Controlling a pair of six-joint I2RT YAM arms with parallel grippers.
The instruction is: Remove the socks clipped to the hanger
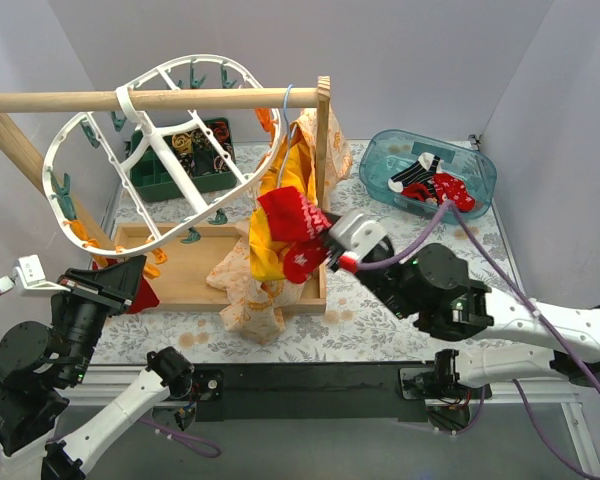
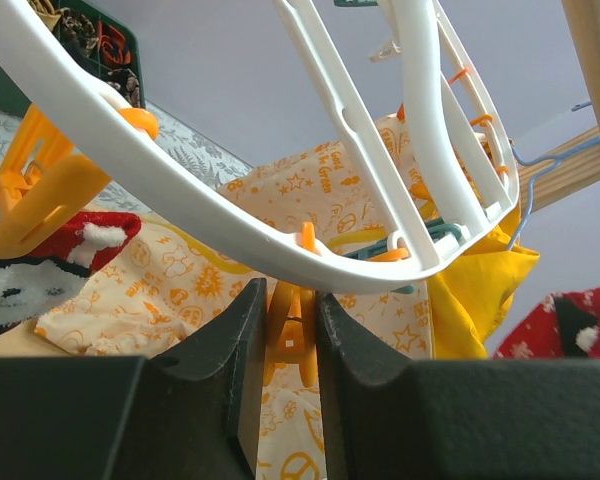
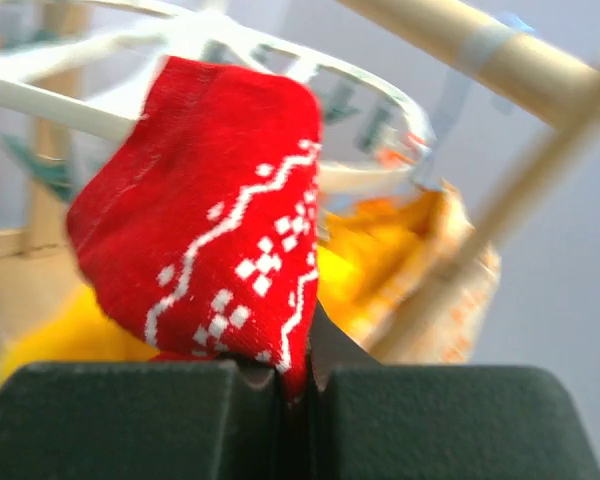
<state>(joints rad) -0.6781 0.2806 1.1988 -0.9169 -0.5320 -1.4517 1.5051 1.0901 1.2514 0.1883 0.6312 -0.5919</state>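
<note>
The white hanger hangs tilted from the wooden rod at about 10 o'clock of the top view, and its lower end points to the lower left. The right pincer reaches in from 4 o'clock and is pressed together on the lower edge of a red sock with a white pattern. In the right wrist view the cloth is squeezed between the two fingers. The top of this sock lies against the blurred frame (I cannot tell if a peg holds it there).

Just behind the sock, toward 12 o'clock, hang the yellow garment and the pale cloth with orange print, which falls into the wooden tray. Both crowd this same end of the frame, beside the upright post.

The left pincer sits at 8 o'clock under the low rim of the hanger. In the left wrist view its jaws are almost together and pinch an orange peg that hangs from the rim. At 9 o'clock of that view a second sock, red with a black and white part, touches a yellow peg.

On the worktop, a blue tub at 2 o'clock holds more socks, and a green box stands at 10 o'clock behind the frame.
</note>
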